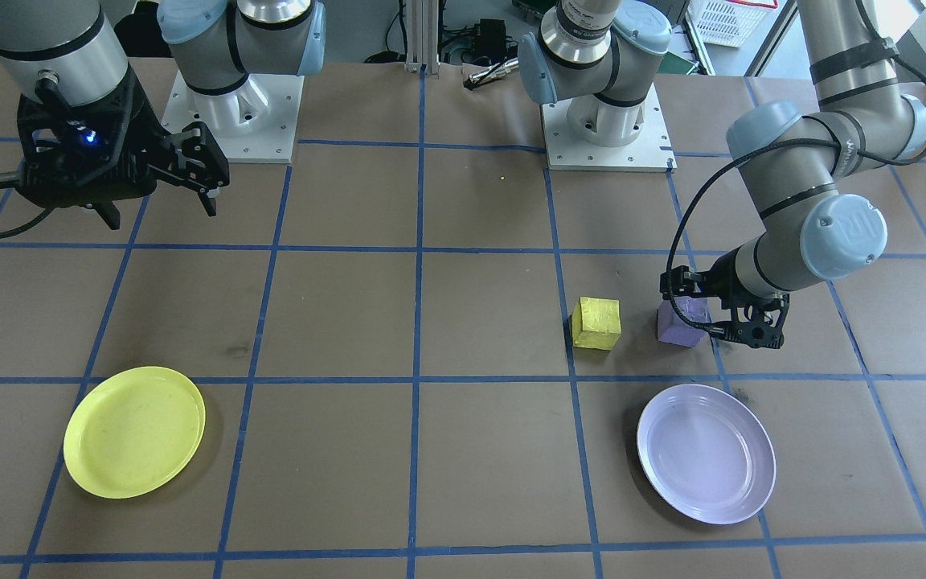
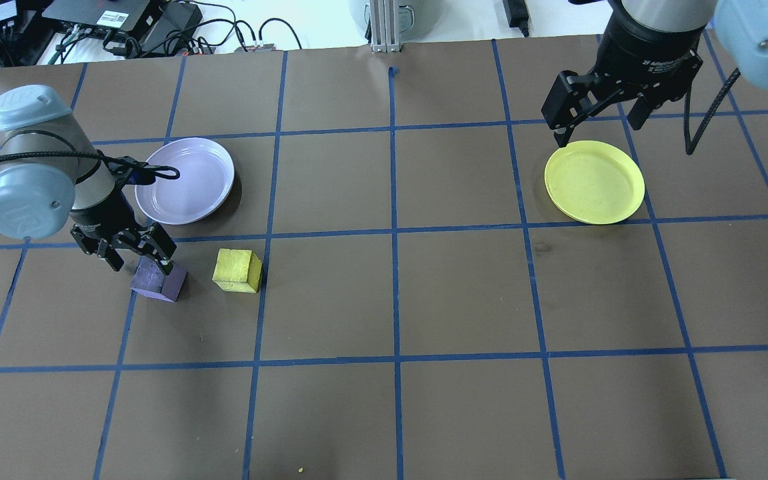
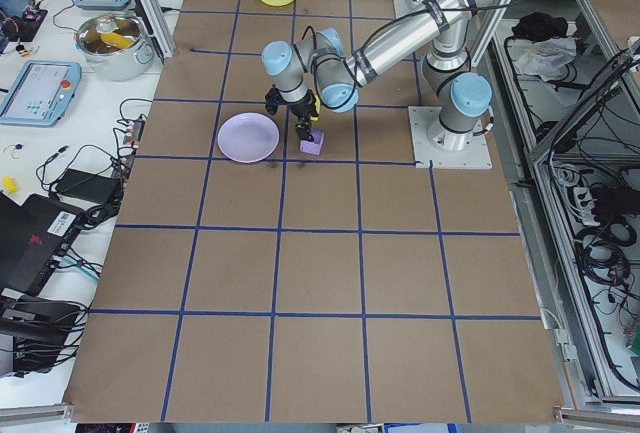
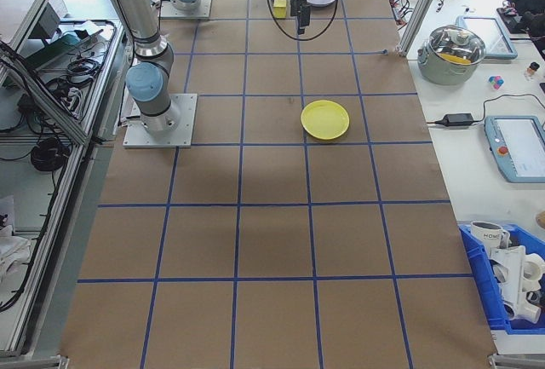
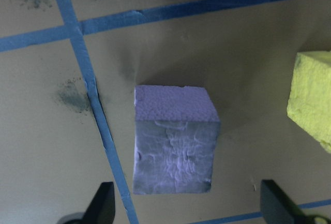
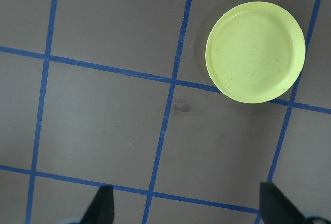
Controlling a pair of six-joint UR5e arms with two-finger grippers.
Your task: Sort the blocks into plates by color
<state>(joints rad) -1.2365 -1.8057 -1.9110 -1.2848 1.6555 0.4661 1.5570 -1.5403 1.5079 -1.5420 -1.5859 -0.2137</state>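
The purple block (image 2: 157,281) sits on the table beside the yellow block (image 2: 237,271), both near the lavender plate (image 2: 185,180). My left gripper (image 2: 141,261) hangs open right over the purple block. In the left wrist view the purple block (image 5: 173,141) lies between the two spread fingertips (image 5: 106,203), which do not touch it, and the yellow block (image 5: 313,97) shows at the right edge. My right gripper (image 2: 597,127) is open and holds nothing, raised high over bare table on my side of the yellow plate (image 2: 594,181). Both plates hold nothing.
Blue tape lines divide the brown table (image 2: 397,300) into squares. The two arm bases (image 1: 608,121) stand at the robot's side of the table. Cables and equipment (image 2: 124,27) lie beyond the far edge.
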